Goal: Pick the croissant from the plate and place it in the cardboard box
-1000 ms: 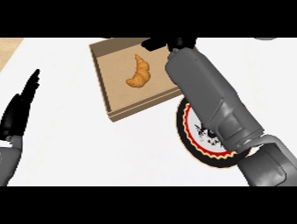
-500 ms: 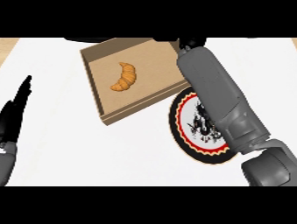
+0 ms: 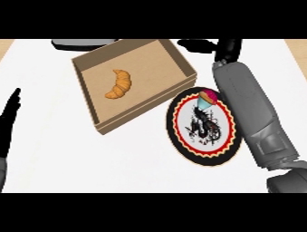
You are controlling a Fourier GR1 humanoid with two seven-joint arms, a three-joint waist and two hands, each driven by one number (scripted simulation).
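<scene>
**Croissant lying in the cardboard box; both robot hands holding nothing**

The white worktop (image 3: 142, 167) is filling most of the head view, with strips of tan wood showing at the far left and far right corners. A dark grey object (image 3: 82, 44) is sitting just beyond the far left corner of the cardboard box (image 3: 175, 59); what it is cannot be told.

The cardboard box is sitting open on the worktop, turned at an angle. The croissant (image 3: 119, 84) is lying on the floor of the box, left of its middle, apart from the walls. Just beside the box's near right corner, the plate (image 3: 182, 136) is resting on the worktop, black-rimmed with a red scalloped band and a dark pattern on white. A small pink and blue item (image 3: 206, 99) is sitting on the plate's far part, nearest the box.

The right robot hand (image 3: 228, 49) is showing beyond the box's right side, above the plate's far edge, at the end of the grey forearm crossing the plate's right rim. It is holding nothing; how far its fingers are open cannot be told.

The left robot hand (image 3: 2, 129) is resting well to the left of the box, fingers straight and pointing away, holding nothing.
</scene>
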